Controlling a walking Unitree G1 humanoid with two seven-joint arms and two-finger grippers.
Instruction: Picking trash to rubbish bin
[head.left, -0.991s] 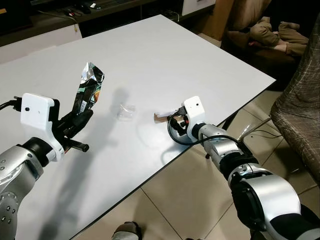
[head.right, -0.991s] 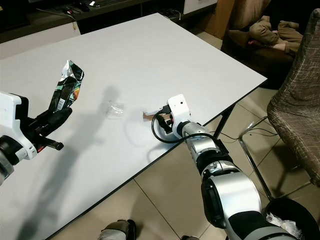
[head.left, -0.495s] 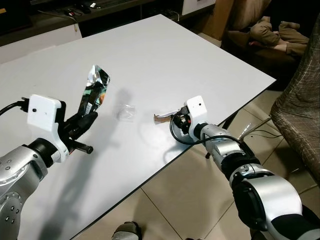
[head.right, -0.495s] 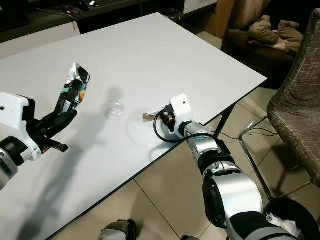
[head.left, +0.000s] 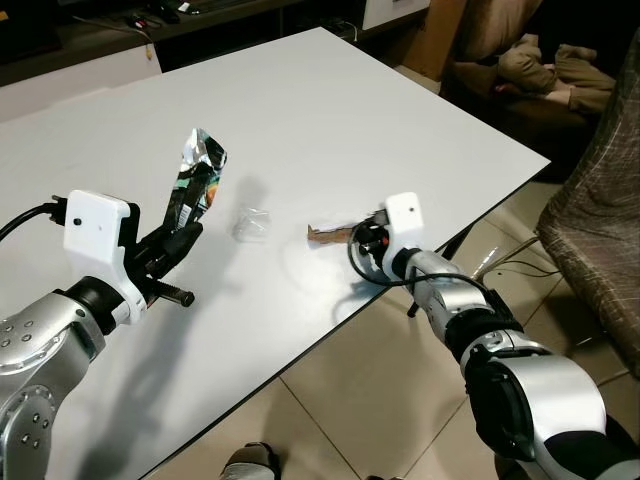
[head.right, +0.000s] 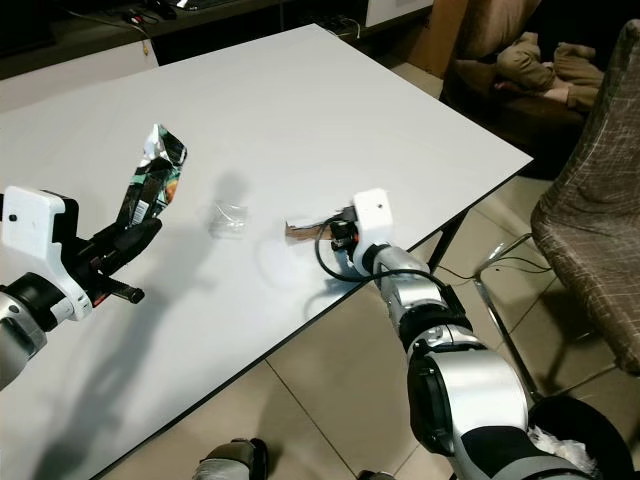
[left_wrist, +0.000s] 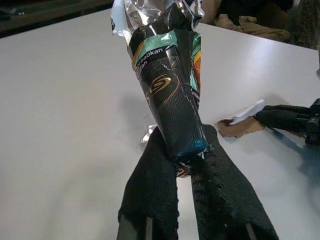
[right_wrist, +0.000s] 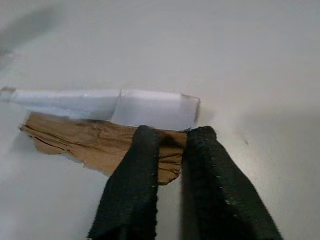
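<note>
The right gripper (right_wrist: 167, 150) pinches the near end of the brown paper scrap (right_wrist: 100, 142), whose long axis runs crosswise beyond its fingertips. The left gripper (left_wrist: 185, 155) grips a foil snack wrapper (left_wrist: 167, 85) upright; the clear plastic scrap (head.left: 252, 224) lies nearer it.

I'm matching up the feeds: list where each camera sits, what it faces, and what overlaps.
Eye views: head, looking down at the white table; both silver arms show.
Left wrist view: along the left tool, shut on the snack wrapper.
Right wrist view: along the right tool, fingers at the brown paper scrap.
Shared: the scrap and wrapper appear in the eye views too.
</note>
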